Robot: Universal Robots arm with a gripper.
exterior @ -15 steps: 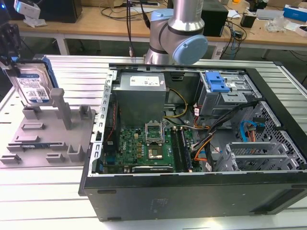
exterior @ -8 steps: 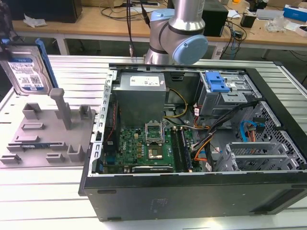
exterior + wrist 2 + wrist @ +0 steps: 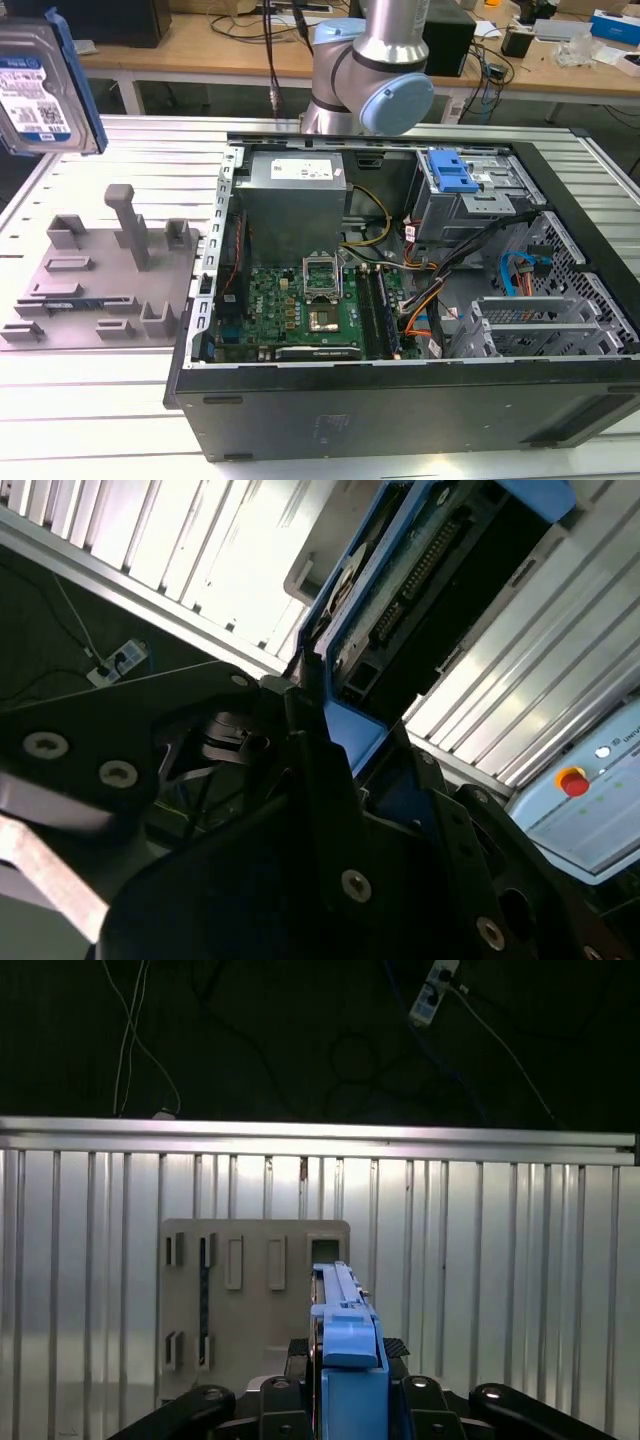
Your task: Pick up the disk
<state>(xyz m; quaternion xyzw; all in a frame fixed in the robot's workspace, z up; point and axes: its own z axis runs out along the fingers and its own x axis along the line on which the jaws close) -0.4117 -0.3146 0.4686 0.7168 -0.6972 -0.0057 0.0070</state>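
Observation:
The disk point(image 3: 38, 92), silver-grey with a white-and-blue label and blue side rails, hangs in the air at the exterior view's far left, above the grey plastic holder point(image 3: 100, 280). In the first wrist view the disk point(image 3: 345, 1335) shows edge-on, blue rail uppermost, with my gripper point(image 3: 346, 1390) shut on it from both sides. The holder point(image 3: 255, 1300) lies on the slatted table beneath it. In the second wrist view the disk point(image 3: 430, 570) sticks out past my gripper point(image 3: 335, 730), whose black fingers point(image 3: 305, 720) clamp its blue rail.
An open computer case point(image 3: 400, 400) fills the exterior view's middle and right, with a blue-latched drive cage point(image 3: 455, 175) inside. The arm's base point(image 3: 370, 60) rises behind the case. The slatted metal table point(image 3: 90, 400) ends near the holder. A pendant with a red button point(image 3: 573, 781) lies beside it.

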